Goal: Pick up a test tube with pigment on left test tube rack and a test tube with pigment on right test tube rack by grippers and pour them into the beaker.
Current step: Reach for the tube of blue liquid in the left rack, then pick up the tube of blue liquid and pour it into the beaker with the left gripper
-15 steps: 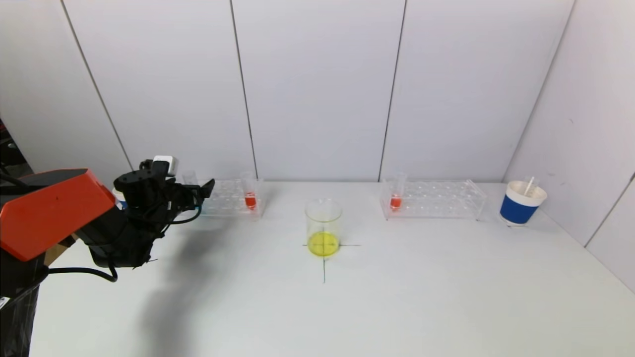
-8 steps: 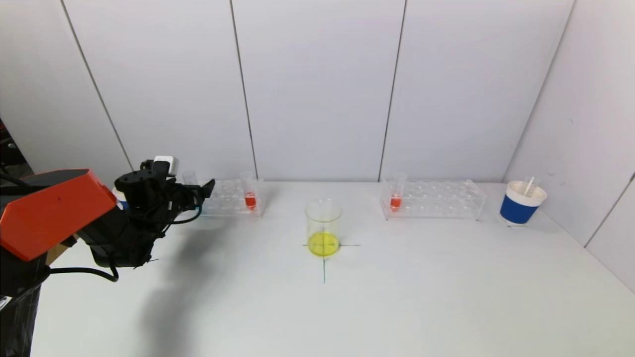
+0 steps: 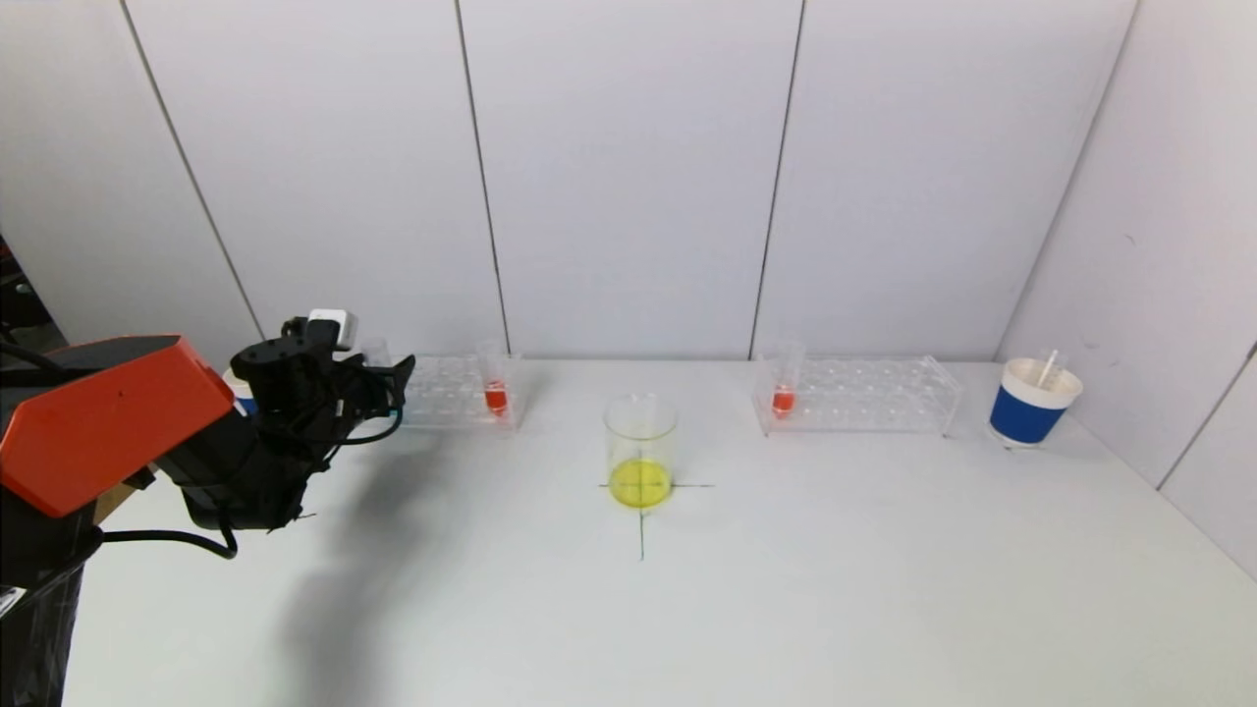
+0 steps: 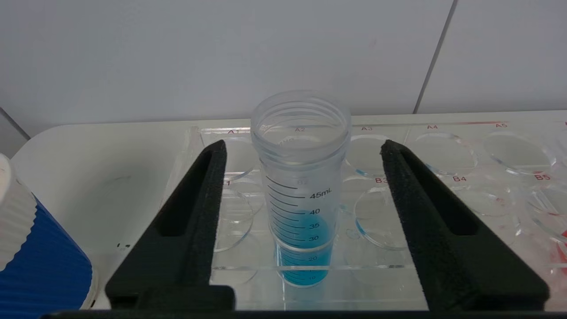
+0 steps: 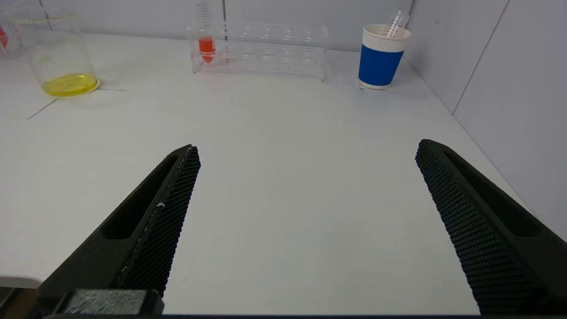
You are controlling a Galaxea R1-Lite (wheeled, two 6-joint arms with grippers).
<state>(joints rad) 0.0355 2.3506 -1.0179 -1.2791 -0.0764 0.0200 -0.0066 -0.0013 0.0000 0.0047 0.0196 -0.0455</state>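
Left pincer (image 4: pixel 301 150): spread wide, straddling the blue-pigment tube (image 4: pixel 301 186), pads apart from it.
Blue-pigment tube: upright in the left rack (image 4: pixel 443 186), at its outer end.
Right pincer (image 5: pixel 305 150): agape, empty, high over the counter (image 5: pixel 288 146), well apart from the right rack (image 5: pixel 266 48).
Beaker (image 3: pixel 640 450): mid-counter, yellow liquid inside.
Risk: an off-centre closure would likely tilt the tube against the rack hole, jamming or spilling it on lift.

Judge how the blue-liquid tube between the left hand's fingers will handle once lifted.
The tube looks like smooth, rigid plastic, so probably slippery. It has no cap, so tilting would likely spill. It seems light, being under half full. The left hand straddles it, open.
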